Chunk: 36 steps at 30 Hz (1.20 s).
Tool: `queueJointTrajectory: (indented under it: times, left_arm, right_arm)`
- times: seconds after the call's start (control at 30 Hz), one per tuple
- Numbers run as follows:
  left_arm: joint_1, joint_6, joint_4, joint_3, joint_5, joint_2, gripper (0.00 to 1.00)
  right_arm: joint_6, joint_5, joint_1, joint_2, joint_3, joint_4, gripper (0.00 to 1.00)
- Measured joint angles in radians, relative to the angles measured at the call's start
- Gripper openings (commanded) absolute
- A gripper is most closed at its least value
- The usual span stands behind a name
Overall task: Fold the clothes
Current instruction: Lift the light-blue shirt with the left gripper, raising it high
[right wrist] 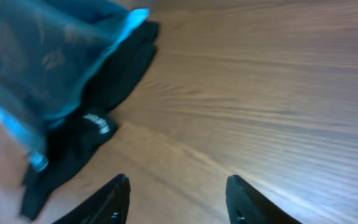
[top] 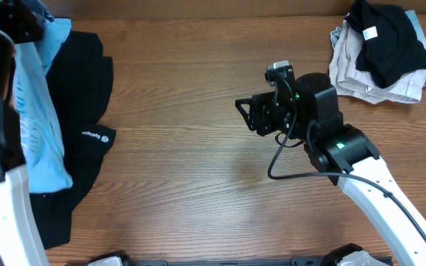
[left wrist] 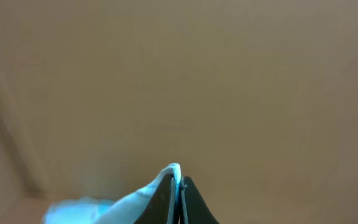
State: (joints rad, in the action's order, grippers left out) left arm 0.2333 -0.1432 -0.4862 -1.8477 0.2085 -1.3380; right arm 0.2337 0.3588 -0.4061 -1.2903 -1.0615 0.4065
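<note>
The left tool (left wrist: pixel 179 186) pinched the light blue T-shirt (top: pixel 41 148), which hung over the black garment (top: pixel 87 89) — the right tool (right wrist: pixel 178 196), spread and empty, would best take the opposite edge, keeping it taut.

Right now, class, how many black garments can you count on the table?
2. One black garment, with a white logo, lies at the left beneath the light blue T-shirt; the other black garment tops the pale pile at the far right. More may be hidden there.
</note>
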Motion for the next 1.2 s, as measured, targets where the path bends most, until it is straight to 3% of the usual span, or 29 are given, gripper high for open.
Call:
queueJointTrajectory:
  times: [0.27, 0.5, 1.0, 1.2]
  left_arm:
    - [-0.024, -0.115, 0.228, -0.016, 0.167, 0.061, 0.04]
    - [-0.119, -0.201, 0.457, -0.016, 0.203, 0.027, 0.04]
    - [-0.236, -0.389, 0.653, -0.026, 0.139, 0.023, 0.04]
    - [-0.288, -0.433, 0.66, -0.083, 0.14, 0.022, 0.04]
  right_arm:
    - [-0.026, 0.146, -0.033, 0.026, 0.0, 0.071, 0.59]
    - [-0.053, 0.178, -0.131, 0.026, 0.0, 0.09, 0.63]
    - [-0.07, 0.188, -0.197, 0.026, 0.0, 0.087, 0.64]
    - [-0.072, 0.171, -0.197, 0.026, 0.0, 0.023, 0.7]
